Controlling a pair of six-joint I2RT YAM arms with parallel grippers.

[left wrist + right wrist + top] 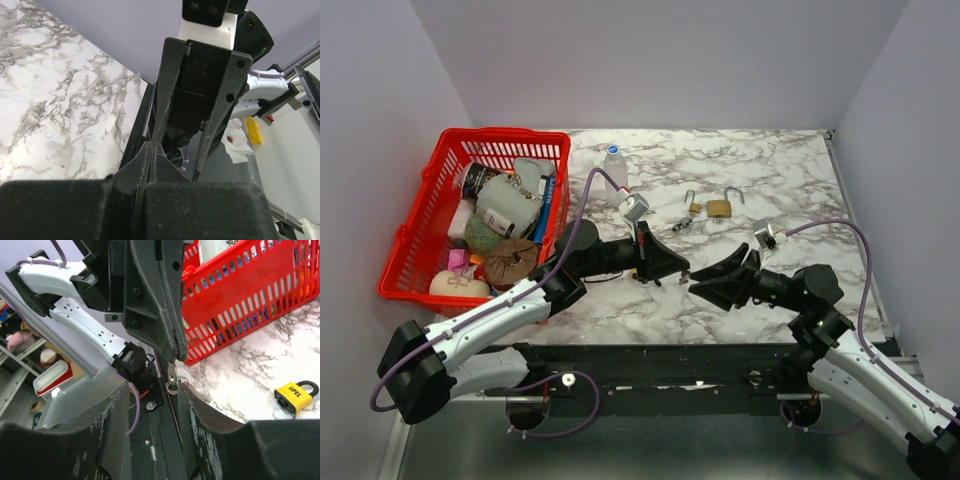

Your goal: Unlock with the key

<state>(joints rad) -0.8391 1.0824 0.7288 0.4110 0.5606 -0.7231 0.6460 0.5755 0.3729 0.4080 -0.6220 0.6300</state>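
Observation:
My left gripper is shut on a small silver key with a wire ring, which hangs from its fingertips. In the left wrist view the jaws are pressed together and the key is hidden. My right gripper is open and empty, facing the left one tip to tip. In the right wrist view the key hangs just past its right finger. A brass padlock with an open shackle lies behind both grippers, with a smaller lock and loose keys beside it. A yellow padlock lies on the marble.
A red basket full of several objects stands at the left, also in the right wrist view. A small white bottle stands behind the left arm. The marble top ends at a black rail near the arm bases.

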